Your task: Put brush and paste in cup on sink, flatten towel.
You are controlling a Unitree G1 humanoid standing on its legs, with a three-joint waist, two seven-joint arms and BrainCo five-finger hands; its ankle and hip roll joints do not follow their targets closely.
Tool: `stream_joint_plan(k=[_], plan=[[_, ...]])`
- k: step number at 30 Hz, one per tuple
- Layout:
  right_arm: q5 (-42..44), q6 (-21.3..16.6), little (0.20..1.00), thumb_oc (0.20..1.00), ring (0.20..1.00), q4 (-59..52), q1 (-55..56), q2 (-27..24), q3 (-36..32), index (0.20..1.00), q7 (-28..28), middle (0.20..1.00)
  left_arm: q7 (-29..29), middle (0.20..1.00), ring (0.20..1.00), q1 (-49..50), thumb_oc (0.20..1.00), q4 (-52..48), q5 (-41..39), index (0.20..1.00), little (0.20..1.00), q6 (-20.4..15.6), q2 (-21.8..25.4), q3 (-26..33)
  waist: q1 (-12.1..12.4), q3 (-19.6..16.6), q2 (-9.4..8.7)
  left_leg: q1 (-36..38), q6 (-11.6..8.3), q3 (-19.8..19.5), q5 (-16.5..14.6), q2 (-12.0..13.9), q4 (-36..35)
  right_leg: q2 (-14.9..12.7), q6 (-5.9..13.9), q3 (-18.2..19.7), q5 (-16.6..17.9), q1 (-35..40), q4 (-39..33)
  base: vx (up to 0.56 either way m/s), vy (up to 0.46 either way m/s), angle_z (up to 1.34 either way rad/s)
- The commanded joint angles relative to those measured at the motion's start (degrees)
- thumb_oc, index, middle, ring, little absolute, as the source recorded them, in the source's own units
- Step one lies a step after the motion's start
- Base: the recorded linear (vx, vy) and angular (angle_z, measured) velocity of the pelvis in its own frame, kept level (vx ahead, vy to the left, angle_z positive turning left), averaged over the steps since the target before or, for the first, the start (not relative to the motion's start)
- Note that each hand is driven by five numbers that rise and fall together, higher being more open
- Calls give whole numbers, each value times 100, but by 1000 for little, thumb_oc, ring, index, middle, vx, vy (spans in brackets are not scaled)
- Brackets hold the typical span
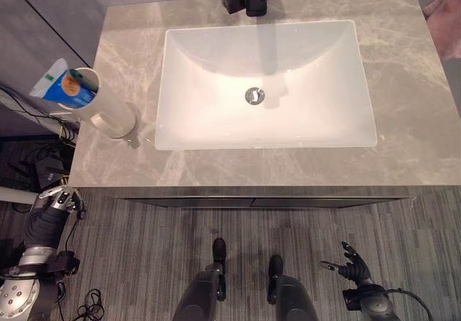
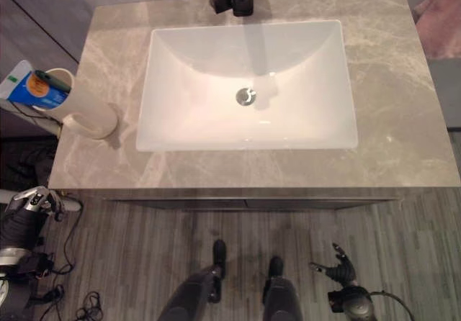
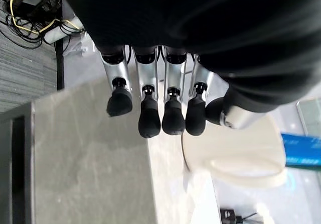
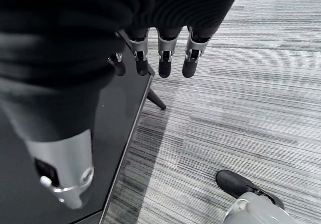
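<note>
Your left hand (image 1: 56, 199) was held up level with the counter top, fingers closed, holding nothing; the cup (image 1: 97, 101) with the paste (image 1: 61, 83) stood beyond it; your right hand (image 1: 354, 269) hung slack, well apart.

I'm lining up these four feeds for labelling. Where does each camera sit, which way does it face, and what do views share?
Left eye: on the head, looking down at the counter, sink, cup holding the paste; both hands in view.
Right eye: same scene, slightly offset; left hand, right hand.
Left wrist: along its closed fingers toward counter and cup.
Right wrist: along its fingers, down at the floor.
Shared: cup, counter.
</note>
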Motion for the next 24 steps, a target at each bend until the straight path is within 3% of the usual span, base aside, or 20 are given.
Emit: stream_joint_plan(k=[1, 4, 10, 24], plan=[[18, -126, 1000, 1000, 1000, 89, -120, -171, 259, 1000, -187, 1000, 91, 200, 200, -189, 200, -155, 101, 200, 200, -468, -20, 136, -93, -184, -52, 232, -270, 23, -510, 366, 418, -368, 355, 50, 951, 58, -755, 35, 18, -7], [96, -146, 1000, 1000, 1000, 111, -145, -177, 274, 1000, -186, 1000, -12, 200, 200, -384, 200, -216, -366, 200, 200, -493, -105, 37, -95, -241, -52, 369, -260, 68, -381, 344, 76, -405, 365, 83, 1125, 192, -1155, 59, 19, -3], [9, -149, 1000, 1000, 1000, 43, -254, -195, 395, 1000, -250, 1000, 66, 200, 200, -487, 200, -245, -303, 200, 200, -528, 37, 92, -86, -308, -80, 439, -292, 93, -212, 323, -253, -390, 374, 73, 1312, 290, -1529, 1, -1, -1], [-92, -193, 1000, 1000, 1000, -265, -303, -326, 195, 1000, -631, 1000, 129, 200, 200, -719, 200, -110, -436, 200, 200, -505, 49, -228, -169, -69, -167, 162, -289, 71, -297, 312, 16, -388, 366, 133, 1351, 223, -1602, -2, -2, -5]])
